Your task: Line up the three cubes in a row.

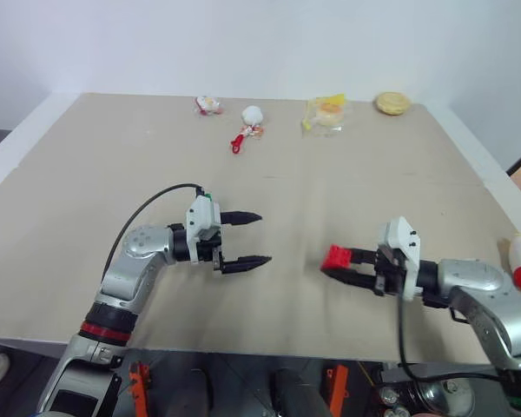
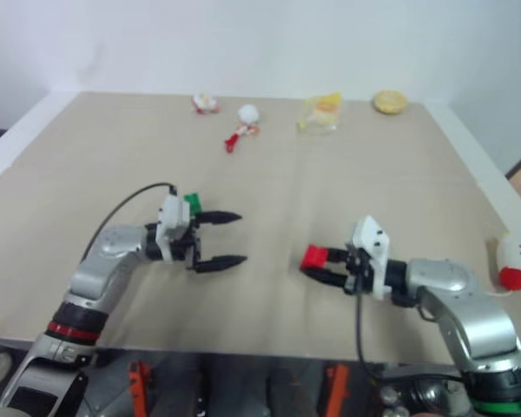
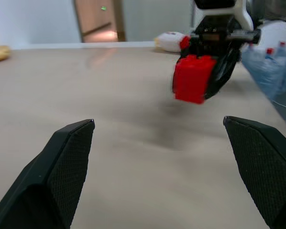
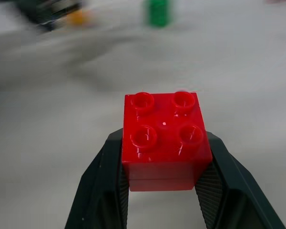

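So you've got the red cube (image 4: 164, 143) clamped between the right gripper (image 1: 339, 265) jaws, studs up, hanging just above the counter (image 1: 87, 200) toward the near edge, right of middle; that's one block in hand and not yet set down. The left gripper (image 1: 247, 238) has its jaws spread wide and empty, pointing across at the red one, near the front edge left of middle. The green cube (image 2: 192, 202) sits right behind the left gripper's wrist; in the right wrist view there's also a blurry orange-yellow cube (image 4: 77, 18) near it, close to the left arm. My read: nothing is lined up yet; you still have to place the red one and bring the other two into a row with it. The trinkets and a snack packet (image 1: 325, 113) lie along the far edge, out of the way. No brand or writing I can read anywhere.
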Controlling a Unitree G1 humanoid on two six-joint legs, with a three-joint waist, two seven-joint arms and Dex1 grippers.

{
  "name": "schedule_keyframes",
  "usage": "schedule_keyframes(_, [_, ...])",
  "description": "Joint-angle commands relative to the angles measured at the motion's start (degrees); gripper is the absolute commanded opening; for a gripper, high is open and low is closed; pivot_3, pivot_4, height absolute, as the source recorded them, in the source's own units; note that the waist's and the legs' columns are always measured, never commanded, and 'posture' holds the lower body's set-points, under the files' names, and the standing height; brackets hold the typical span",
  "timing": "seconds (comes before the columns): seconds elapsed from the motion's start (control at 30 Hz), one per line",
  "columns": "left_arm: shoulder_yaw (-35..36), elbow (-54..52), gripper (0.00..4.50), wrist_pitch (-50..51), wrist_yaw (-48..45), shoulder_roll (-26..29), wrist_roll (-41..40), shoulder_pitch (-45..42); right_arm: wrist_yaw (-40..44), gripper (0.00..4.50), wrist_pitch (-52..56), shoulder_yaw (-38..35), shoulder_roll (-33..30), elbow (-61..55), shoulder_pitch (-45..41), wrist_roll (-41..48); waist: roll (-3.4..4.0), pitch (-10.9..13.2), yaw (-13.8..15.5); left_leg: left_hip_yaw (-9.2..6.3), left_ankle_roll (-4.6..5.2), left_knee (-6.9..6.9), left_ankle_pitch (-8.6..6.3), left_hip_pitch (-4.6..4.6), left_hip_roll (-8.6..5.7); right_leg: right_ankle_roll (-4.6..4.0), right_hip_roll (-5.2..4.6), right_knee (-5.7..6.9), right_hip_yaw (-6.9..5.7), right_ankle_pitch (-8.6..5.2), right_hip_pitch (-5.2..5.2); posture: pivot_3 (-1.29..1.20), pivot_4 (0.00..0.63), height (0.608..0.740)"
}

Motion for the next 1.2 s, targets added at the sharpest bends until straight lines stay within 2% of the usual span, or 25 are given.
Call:
schedule_keyframes(0.03, [-0.5,-4.8,4.50,1.3,-2.4,2.1,-1.5,1.4,10.0,1.27,-10.7,3.9,-1.9,8.6,-4.5,-4.5,-0.03,0.0,-0.3,0.03,0.00,0.01,0.00,0.05,0.02,-0.01,0.01,0.00,0.01,0.03,0.00,0.00,0.150,0.740])
schedule_keyframes(0.17, [-1.2,-9.3,4.50,3.1,-4.0,4.7,-2.0,4.4,16.4,1.27,-16.0,8.8,-0.9,18.3,-10.2,-8.1,-0.06,0.0,-0.5,0.12,0.00,0.00,0.01,0.14,0.11,-0.07,0.04,0.02,0.02,0.08,0.05,0.00,0.150,0.740])
schedule_keyframes(0.27, [-1.1,-10.6,4.50,3.9,-3.9,5.6,-2.1,5.2,18.1,1.27,-18.7,10.5,0.4,22.4,-12.6,-9.8,-0.09,0.1,-0.5,0.10,0.00,0.00,0.01,0.10,0.11,-0.07,0.06,0.02,0.01,0.07,0.03,0.00,0.150,0.740])
schedule_keyframes(0.6, [-0.8,-11.6,4.50,5.3,-2.4,5.8,-2.4,4.8,20.9,1.27,-23.2,12.8,2.7,27.2,-14.5,-12.4,-0.09,0.1,-0.1,0.09,-0.01,0.00,0.01,0.08,0.09,-0.04,0.04,0.02,0.02,0.04,0.03,0.00,0.150,0.740])
schedule_keyframes(0.67, [-0.7,-11.6,4.50,5.4,-2.0,5.7,-2.4,4.8,20.8,2.31,-23.7,12.7,2.9,27.6,-14.5,-12.6,-0.09,0.1,-0.1,0.09,-0.01,0.00,0.01,0.09,0.10,-0.04,0.04,0.02,0.01,0.05,0.03,0.00,0.150,0.740])
schedule_keyframes(0.87, [-0.2,-12.4,4.50,6.5,0.4,5.4,-3.0,5.5,20.7,4.35,-21.1,11.6,2.7,25.4,-14.2,-10.7,-0.09,0.1,0.0,0.10,-0.01,0.01,0.01,0.10,0.09,-0.04,0.04,0.03,0.02,0.06,0.04,0.00,0.150,0.740])
schedule_keyframes(0.9, [0.0,-12.6,4.50,7.1,1.4,5.3,-3.1,5.7,20.7,4.47,-20.3,11.3,2.6,24.7,-14.2,-10.2,-0.09,0.1,0.0,0.10,-0.01,0.01,0.01,0.10,0.09,-0.04,0.04,0.03,0.02,0.06,0.04,0.00,0.150,0.740])
schedule_keyframes(1.03, [2.1,-14.3,4.50,10.0,9.9,2.8,-3.1,7.0,20.0,4.47,-13.6,8.6,1.7,18.5,-15.2,-5.1,-0.09,0.1,0.0,0.08,-0.01,0.01,0.01,0.10,0.10,0.04,0.05,0.04,0.02,0.10,0.04,0.00,0.150,0.740])
schedule_keyframes(1.2, [4.8,-16.8,4.50,11.9,29.5,-5.2,2.2,9.5,13.8,4.47,-2.2,4.4,3.5,9.6,-19.2,3.1,-0.09,0.1,0.0,0.07,-0.01,0.06,0.01,0.09,0.09,0.25,0.03,0.05,0.03,0.23,0.06,0.00,0.150,0.740])
